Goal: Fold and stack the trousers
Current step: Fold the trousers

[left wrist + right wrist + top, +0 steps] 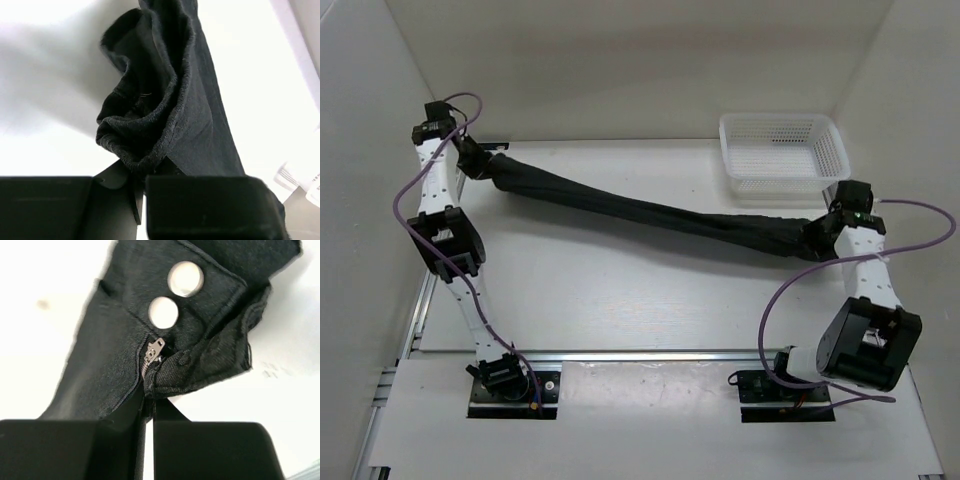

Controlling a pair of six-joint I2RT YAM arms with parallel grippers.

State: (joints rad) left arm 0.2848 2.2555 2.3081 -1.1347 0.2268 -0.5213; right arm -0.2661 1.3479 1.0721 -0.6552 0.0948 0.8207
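Top external view showed the trousers (650,212) stretched unfolded across the surface (620,310). The left tool (470,160) pinched the far-left end and the right tool (817,236) pinched the waistband. Folding and stacking remained outstanding.

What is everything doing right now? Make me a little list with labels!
trousers: black, stretched in one long band slanting across the table
left gripper: shut on the trousers' bunched end, far left
right gripper: shut on the other end, beside the zipper and two buttons
basket: white mesh, far right corner
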